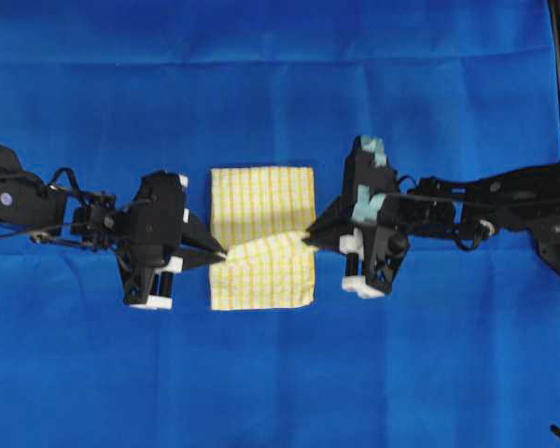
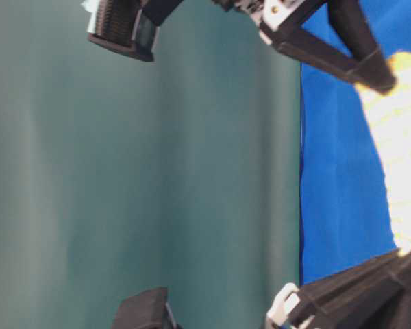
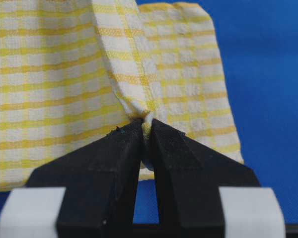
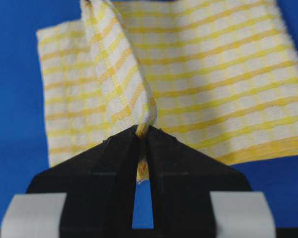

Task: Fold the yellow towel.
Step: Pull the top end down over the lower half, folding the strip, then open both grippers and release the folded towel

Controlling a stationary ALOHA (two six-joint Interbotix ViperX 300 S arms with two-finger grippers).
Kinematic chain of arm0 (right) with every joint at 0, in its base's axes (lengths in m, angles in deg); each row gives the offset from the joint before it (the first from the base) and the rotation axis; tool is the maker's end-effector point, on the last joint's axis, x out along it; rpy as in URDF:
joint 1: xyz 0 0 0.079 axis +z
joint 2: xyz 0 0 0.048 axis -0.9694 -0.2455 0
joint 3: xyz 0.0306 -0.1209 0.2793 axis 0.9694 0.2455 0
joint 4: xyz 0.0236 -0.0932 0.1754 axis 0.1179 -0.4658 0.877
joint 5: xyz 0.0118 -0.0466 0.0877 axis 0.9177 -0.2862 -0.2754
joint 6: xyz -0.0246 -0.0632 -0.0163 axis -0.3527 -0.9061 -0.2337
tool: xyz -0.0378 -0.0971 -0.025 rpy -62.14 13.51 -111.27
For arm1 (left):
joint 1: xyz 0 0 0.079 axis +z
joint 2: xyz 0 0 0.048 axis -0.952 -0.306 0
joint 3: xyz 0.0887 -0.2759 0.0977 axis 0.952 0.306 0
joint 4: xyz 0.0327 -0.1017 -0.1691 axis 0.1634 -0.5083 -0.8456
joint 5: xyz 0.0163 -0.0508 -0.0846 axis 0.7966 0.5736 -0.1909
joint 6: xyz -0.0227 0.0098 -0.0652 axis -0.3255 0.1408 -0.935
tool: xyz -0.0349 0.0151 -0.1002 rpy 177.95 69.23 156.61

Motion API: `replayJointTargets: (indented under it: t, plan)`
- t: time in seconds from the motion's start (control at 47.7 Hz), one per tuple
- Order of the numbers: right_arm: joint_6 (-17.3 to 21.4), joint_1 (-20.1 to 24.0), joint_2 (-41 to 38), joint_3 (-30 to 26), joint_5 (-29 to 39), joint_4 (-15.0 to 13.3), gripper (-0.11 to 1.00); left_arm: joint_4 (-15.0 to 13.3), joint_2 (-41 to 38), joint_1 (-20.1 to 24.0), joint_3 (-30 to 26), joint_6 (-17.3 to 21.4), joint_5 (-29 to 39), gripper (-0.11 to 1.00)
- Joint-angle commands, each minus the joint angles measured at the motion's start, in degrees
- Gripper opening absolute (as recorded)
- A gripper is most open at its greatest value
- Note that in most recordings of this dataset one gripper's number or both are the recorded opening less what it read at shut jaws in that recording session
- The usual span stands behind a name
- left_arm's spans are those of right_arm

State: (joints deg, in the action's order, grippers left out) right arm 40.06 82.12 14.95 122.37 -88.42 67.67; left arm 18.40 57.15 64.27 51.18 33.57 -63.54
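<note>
On the blue cloth [image 1: 93, 355] at mid-tabletop lies the yellow towel [image 1: 261, 196], partly folded. Left pincer [image 1: 222, 252] and right pincer [image 1: 310, 235] each clamp a raised towel side edge. Best carry both sides level, keeping edges aligned.

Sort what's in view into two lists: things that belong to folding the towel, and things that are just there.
Part of the job:
- yellow towel, lying on the cloth, pinched at both side edges
- left gripper, shut on the towel's left edge
- right gripper, shut on the towel's right edge

Just there:
- blue cloth covering the table
- green backdrop in the table-level view
</note>
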Motion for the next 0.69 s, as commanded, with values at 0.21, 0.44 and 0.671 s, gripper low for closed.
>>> replayJointTargets:
  t: [0.21, 0.44, 0.671]
  plan:
    - [-0.09, 2.55, -3.6, -2.37, -0.44, 2.64, 0.05, -0.09, -0.26, -2.2, -1.14, 0.0, -0.44, 0.04]
    - [-0.09, 3.34, -4.13, -2.72, -0.53, 3.34, 0.05, -0.09, -1.41, -2.29, -1.67, 0.0, -0.44, 0.04]
    - [-0.09, 4.48, -4.48, -3.34, -0.09, 3.69, 0.06, -0.09, -1.41, -2.99, -1.93, 0.0, -0.26, 0.04]
